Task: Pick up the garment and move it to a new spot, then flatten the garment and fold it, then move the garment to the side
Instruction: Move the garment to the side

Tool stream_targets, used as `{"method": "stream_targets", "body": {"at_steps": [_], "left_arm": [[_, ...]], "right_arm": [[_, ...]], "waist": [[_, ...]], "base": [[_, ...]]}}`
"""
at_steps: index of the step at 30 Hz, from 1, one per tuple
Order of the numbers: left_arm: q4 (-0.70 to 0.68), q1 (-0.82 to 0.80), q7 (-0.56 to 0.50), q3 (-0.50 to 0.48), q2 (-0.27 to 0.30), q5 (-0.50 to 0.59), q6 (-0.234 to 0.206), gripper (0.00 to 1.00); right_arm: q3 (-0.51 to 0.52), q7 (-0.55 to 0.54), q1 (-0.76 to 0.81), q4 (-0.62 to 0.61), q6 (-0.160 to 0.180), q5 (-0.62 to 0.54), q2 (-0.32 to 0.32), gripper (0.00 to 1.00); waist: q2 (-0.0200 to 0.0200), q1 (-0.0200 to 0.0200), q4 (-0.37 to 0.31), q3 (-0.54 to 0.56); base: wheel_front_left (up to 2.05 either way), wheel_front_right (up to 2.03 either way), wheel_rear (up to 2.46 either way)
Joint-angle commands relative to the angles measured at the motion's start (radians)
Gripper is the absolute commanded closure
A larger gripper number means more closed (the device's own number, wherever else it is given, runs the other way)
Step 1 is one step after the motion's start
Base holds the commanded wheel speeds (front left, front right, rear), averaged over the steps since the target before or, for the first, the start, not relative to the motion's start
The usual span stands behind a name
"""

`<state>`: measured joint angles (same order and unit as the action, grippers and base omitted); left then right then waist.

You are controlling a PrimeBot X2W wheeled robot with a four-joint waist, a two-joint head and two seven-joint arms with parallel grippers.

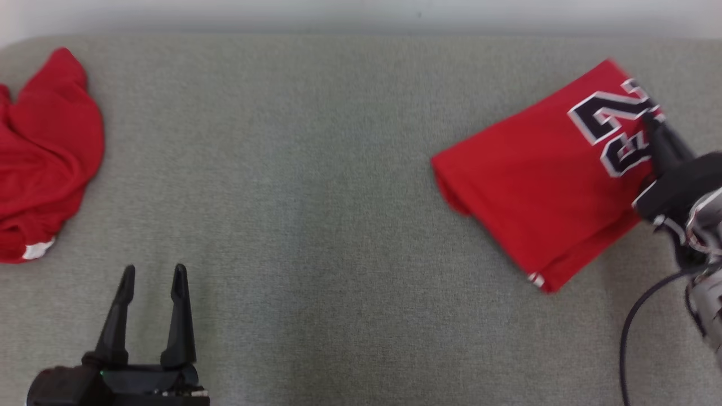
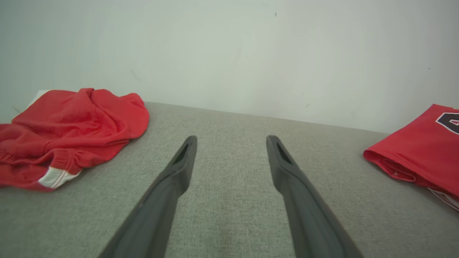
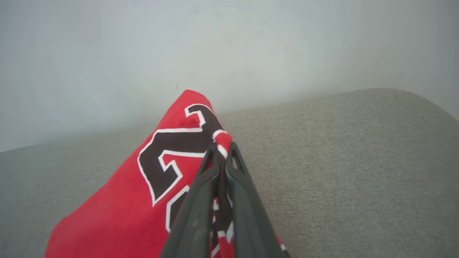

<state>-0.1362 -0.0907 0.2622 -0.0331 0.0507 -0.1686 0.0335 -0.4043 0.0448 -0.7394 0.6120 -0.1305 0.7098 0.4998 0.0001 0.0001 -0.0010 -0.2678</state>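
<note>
Seems done with folding the red garment (image 1: 536, 186) at the frame's right on the grey desk (image 1: 316, 197), pinched at its edge by the right tool (image 1: 648, 115), left tool (image 1: 155, 270) wide open, only moving aside left to do.

The jersey (image 1: 524, 175) is red, its numerals (image 1: 612, 132) black edged white, just beside the dark right hand (image 3: 221, 150). Left of the black left hand (image 1: 154, 270), red shorts (image 1: 45, 152) show a white patch (thin red stripes). The tabletop (image 1: 310, 225) is flecked grey.
</note>
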Motion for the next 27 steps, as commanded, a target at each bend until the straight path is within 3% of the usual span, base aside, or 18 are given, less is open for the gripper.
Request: {"method": "stream_targets", "body": {"at_steps": [1, 16, 27], "left_arm": [[-0.012, -0.019, 0.004, -0.010, 0.000, 0.017, 0.002, 0.00], [-0.109, -0.071, 0.004, -0.064, 0.001, 0.082, 0.034, 0.00], [-0.170, -0.059, 0.004, -0.093, 0.001, 0.104, 0.043, 0.00]], "right_arm": [[0.004, 0.013, -0.040, 0.023, 0.000, 0.007, 0.015, 1.00], [0.051, 0.094, -0.316, 0.285, 0.000, 0.056, 0.155, 1.00], [0.037, 0.125, -0.395, 0.399, 0.000, 0.065, 0.239, 1.00]], "waist": [[-0.0001, -0.0001, -0.040, -0.085], [-0.0001, -0.0001, -0.046, -0.233], [-0.0001, -0.0001, -0.053, -0.273]], "base": [[0.00, 0.00, 0.00], [0.00, 0.00, 0.00], [0.00, 0.00, 0.00]]}}
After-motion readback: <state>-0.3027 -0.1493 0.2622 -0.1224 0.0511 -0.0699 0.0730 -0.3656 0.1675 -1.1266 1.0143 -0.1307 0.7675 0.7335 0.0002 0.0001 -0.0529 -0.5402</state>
